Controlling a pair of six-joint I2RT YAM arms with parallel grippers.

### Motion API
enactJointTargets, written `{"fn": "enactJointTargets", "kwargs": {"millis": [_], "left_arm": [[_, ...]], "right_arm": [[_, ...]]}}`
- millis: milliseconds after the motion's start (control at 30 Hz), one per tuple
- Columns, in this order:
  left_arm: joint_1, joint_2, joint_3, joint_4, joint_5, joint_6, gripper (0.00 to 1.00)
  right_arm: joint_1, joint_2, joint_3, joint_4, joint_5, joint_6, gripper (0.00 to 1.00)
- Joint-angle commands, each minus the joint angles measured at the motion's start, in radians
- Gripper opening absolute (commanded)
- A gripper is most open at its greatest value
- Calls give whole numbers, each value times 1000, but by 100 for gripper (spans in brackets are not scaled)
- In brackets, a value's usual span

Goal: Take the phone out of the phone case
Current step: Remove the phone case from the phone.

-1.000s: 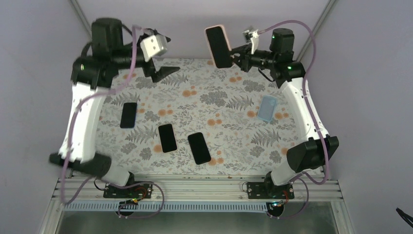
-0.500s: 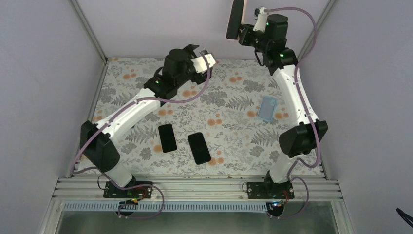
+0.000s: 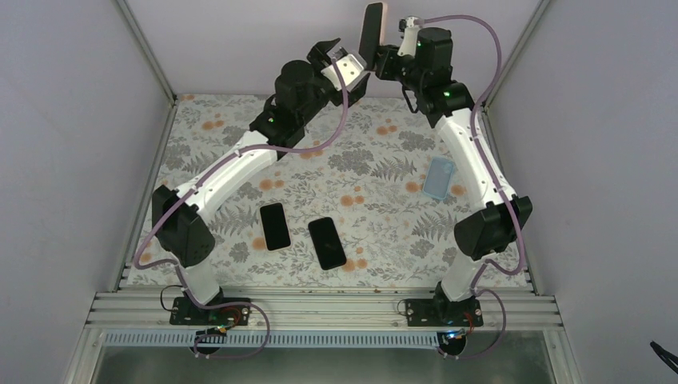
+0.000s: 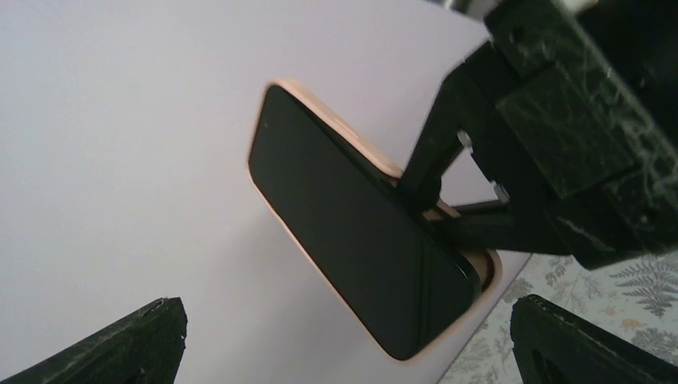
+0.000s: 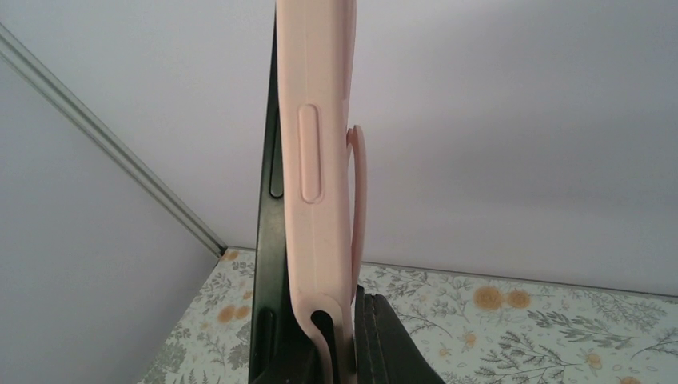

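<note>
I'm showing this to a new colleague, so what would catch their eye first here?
A phone in a pink case is held upright, high over the table's far edge, clamped in the right claw. The left claw hangs wide open just beside it. Down on the floral table, two dark phones lie near the middle and a blue case lies to the right.

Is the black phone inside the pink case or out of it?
Partly out. The pale pink phone case frames the black phone on every visible edge but the one near the right claw, which stands out of it.
</note>
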Motion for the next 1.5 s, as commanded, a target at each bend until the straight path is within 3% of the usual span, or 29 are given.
{"fn": "enactJointTargets", "kwargs": {"millis": [0,667,1067,1233,1367,1467], "left_arm": [[-7,46,40,-21,27,-44,100],[-15,63,24,28,-53,-41,99],[-23,131,57,106,-251,-11,93],[-48,165,2,367,-549,104,85],[-50,171,-27,536,-653,178,83],[-47,181,-52,665,-689,222,73]], "right_arm": [[14,-40,-3,98,34,12,3],[37,-51,-28,119,28,0,3],[46,-62,-59,129,5,7,3],[51,-67,-66,122,-27,13,3],[51,-83,-91,123,-95,1,3],[51,-79,-87,98,-259,-16,3]]}}
